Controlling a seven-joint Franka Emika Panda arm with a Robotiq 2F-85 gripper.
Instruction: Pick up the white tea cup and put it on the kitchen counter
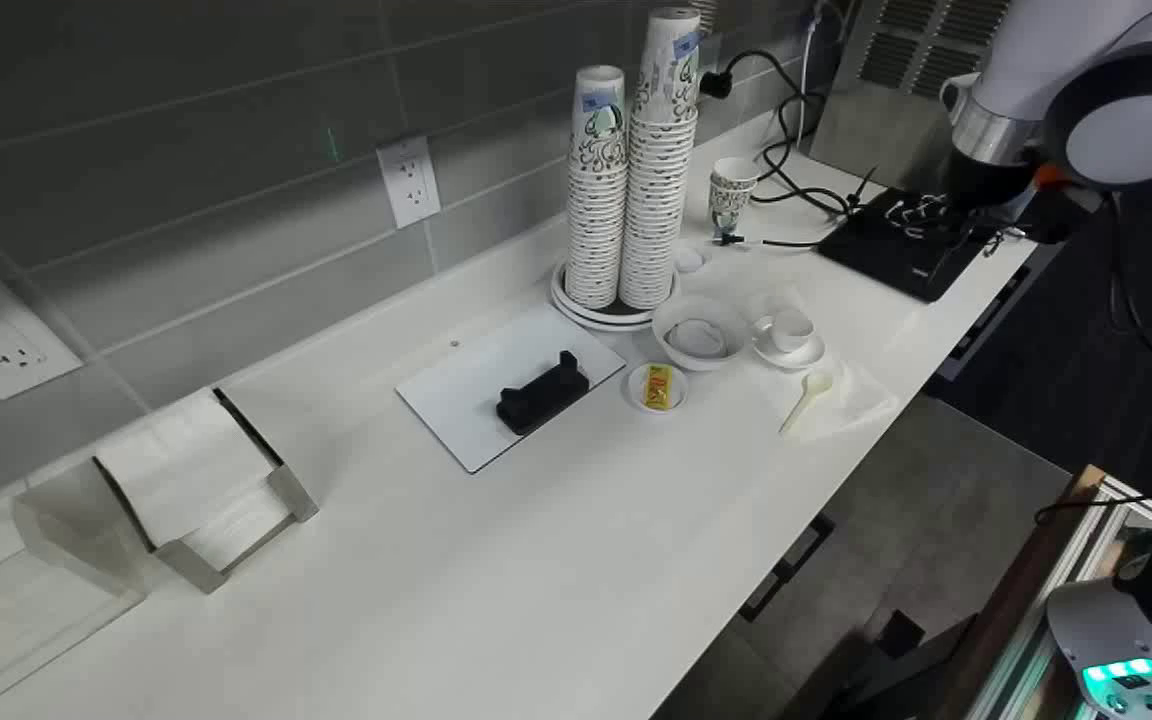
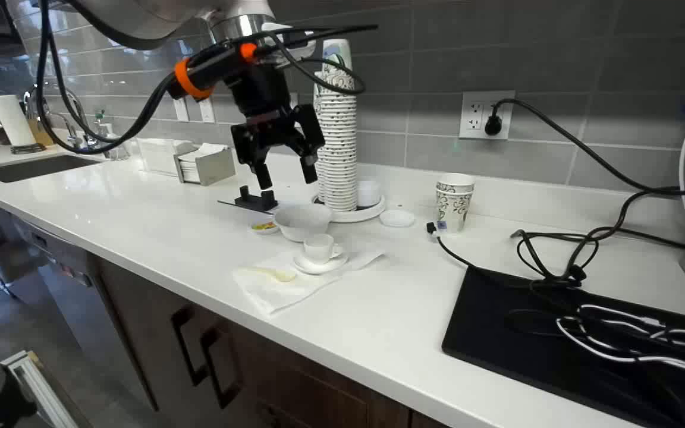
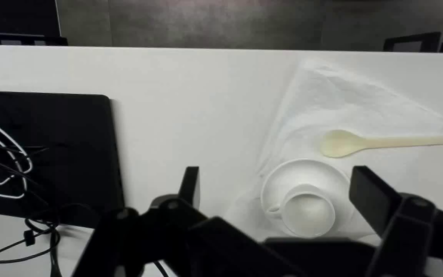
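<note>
Counter, white (teacup upright on saucer), against grey tiled wall.

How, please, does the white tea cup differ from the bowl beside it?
The tea cup has a handle; the bowl shows none. The tea cup is smaller, the bowl wider. The tea cup stands on a saucer; under the bowl none shows. Both are white and upright.

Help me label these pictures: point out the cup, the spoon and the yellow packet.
Cup (image 2: pixel 318 250), in an exterior view: on its outer wall.
Spoon (image 3: pixel 380 143), in the wrist view: on its handle, near the scoop.
Yellow packet (image 1: pixel 657 386), in an exterior view: on its upper face.
</note>
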